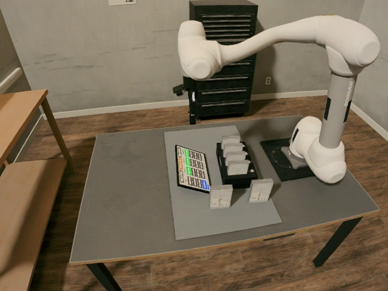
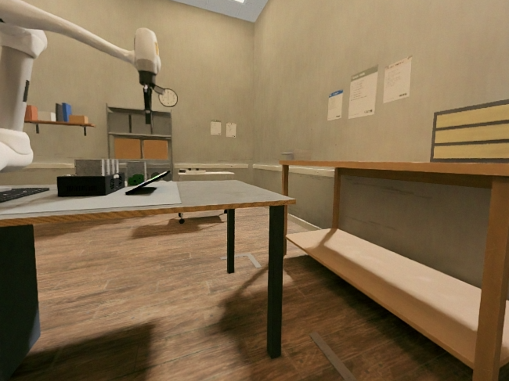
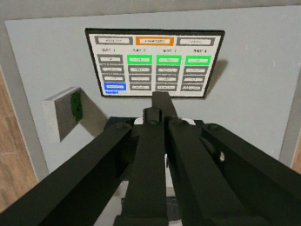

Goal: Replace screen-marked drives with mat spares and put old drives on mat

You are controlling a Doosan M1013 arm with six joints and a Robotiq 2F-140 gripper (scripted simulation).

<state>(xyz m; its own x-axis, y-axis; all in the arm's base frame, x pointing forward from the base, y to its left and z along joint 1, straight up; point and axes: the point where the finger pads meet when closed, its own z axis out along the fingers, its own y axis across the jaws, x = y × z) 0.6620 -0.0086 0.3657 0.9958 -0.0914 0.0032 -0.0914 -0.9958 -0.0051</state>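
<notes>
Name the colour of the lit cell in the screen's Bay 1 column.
Blue, clearest in the wrist view.

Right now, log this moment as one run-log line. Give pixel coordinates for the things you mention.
gripper [image 1: 192,119] [image 2: 147,120] [image 3: 159,104]: shut, holding nothing | dock [image 1: 237,181] [image 2: 82,185]: four drives standing in it | two spare drives: upright on mat [image 1: 197,224] [image 2: 161,196] [image 3: 257,109] | screen [image 1: 193,169] [image 2: 148,182] [image 3: 154,63]: one blue cell, lit
</notes>
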